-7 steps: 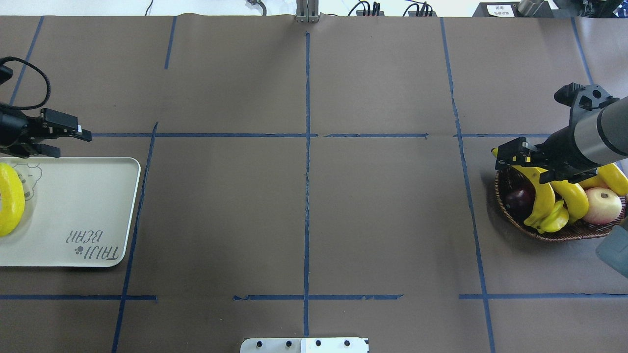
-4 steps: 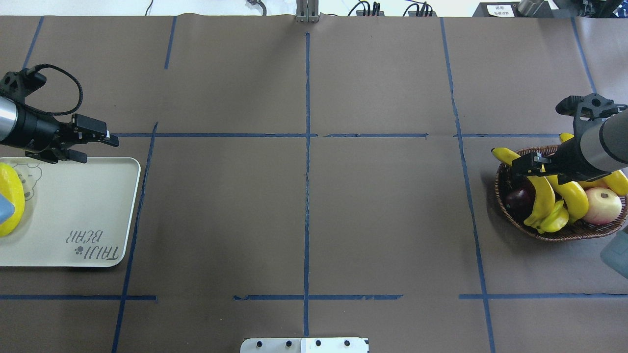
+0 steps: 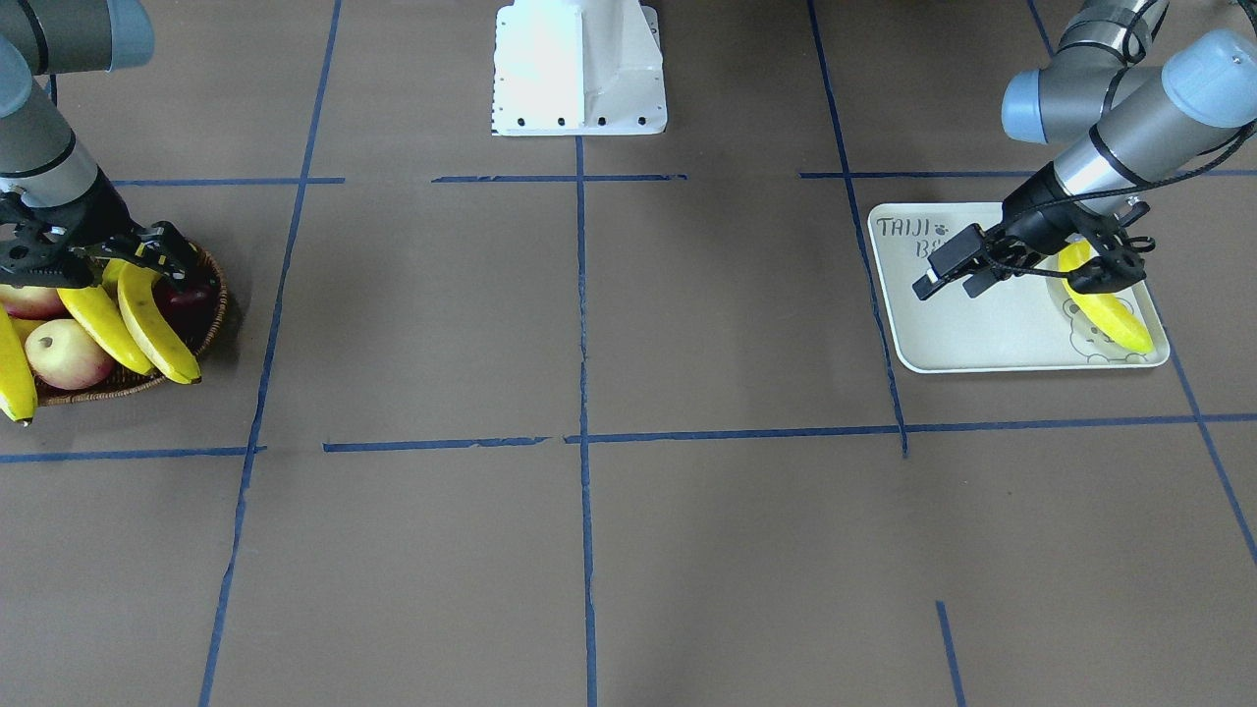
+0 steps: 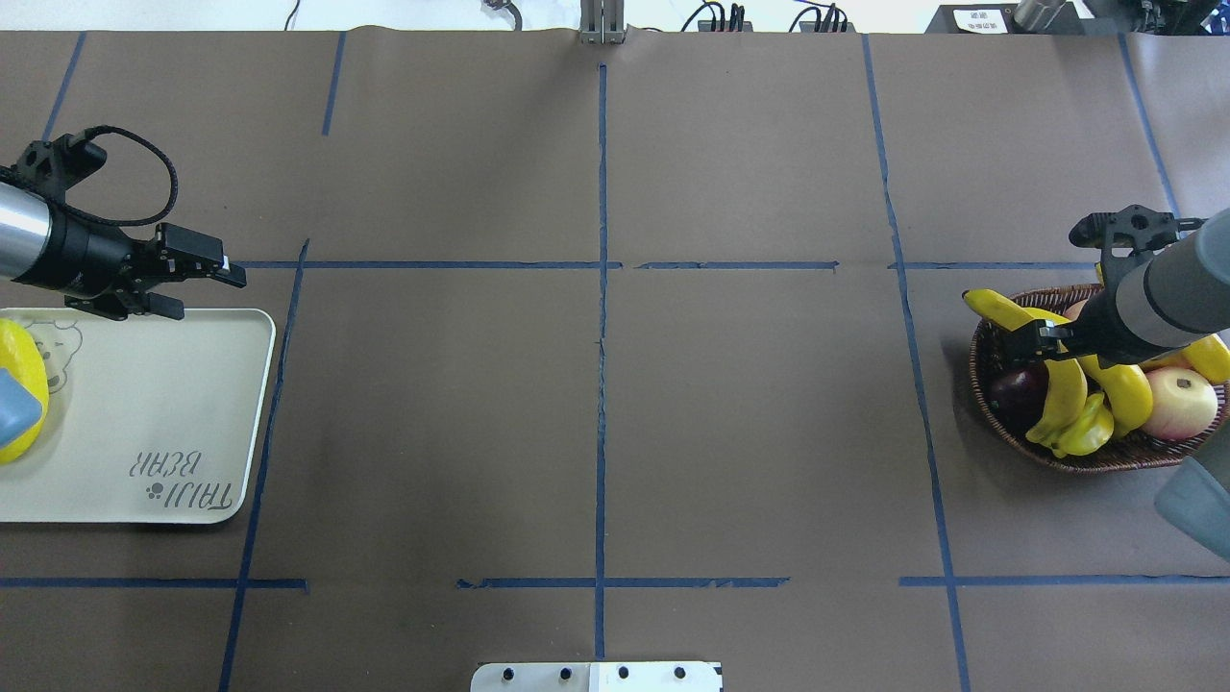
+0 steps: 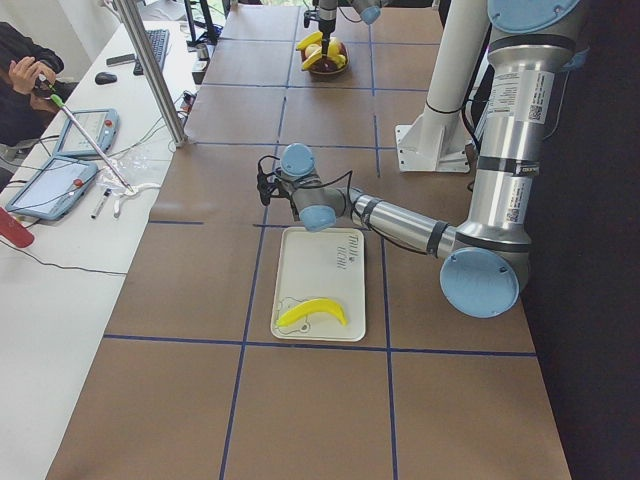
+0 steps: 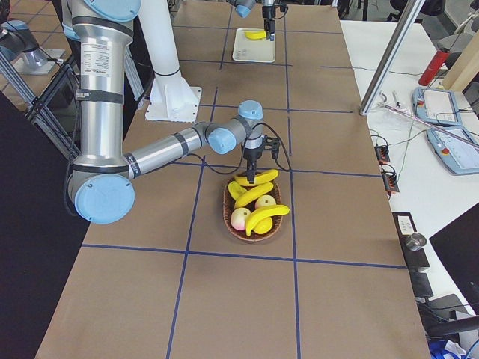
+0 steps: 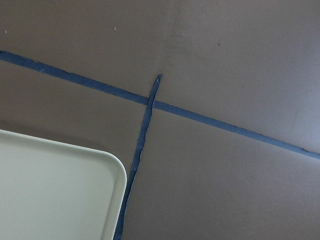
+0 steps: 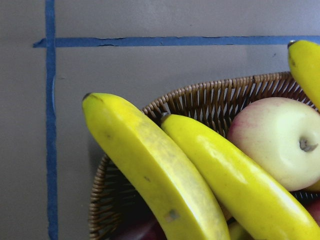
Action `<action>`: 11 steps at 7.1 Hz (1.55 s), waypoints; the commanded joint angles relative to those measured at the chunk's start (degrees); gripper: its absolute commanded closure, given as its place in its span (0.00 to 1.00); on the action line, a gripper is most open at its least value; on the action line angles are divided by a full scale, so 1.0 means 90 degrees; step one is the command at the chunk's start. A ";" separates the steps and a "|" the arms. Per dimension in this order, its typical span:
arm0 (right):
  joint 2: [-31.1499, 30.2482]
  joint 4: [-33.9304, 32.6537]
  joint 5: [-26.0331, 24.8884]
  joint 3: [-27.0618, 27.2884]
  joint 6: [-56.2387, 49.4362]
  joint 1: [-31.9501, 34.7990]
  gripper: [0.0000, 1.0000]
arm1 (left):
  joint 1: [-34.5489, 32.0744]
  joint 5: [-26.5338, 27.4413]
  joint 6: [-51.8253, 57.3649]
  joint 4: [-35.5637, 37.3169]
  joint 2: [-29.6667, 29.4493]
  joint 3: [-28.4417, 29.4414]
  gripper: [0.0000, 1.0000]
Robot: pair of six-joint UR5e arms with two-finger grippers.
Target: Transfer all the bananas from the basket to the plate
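Three yellow bananas lie in the wicker basket (image 4: 1105, 459) at the right: one (image 4: 1067, 384) along its left side, one (image 4: 1122, 386) beside it and one (image 4: 1207, 356) at the right edge. My right gripper (image 4: 1036, 336) is above the basket and open, its fingers over the leftmost banana. A fourth banana (image 3: 1105, 304) rests on the off-white plate (image 4: 144, 413) at the left. My left gripper (image 4: 204, 286) hovers open and empty over the plate's far right corner.
The basket also holds a pink-cream apple (image 4: 1180, 404), a dark purple fruit (image 4: 1017, 389) and a star fruit (image 4: 1091, 432). The robot's white base (image 3: 579, 69) stands at mid table. A person (image 5: 20, 80) sits at a side desk beyond the table.
My right gripper has come down toward the leftmost banana in the basket. My left gripper has moved right along the plate's far edge, away from the banana on the plate.
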 commanded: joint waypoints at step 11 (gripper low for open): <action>-0.0341 -0.0711 0.0081 0.0781 -0.0397 -0.0001 0.99 | 0.0099 0.0000 -0.0054 0.0000 -0.0197 0.0147 0.00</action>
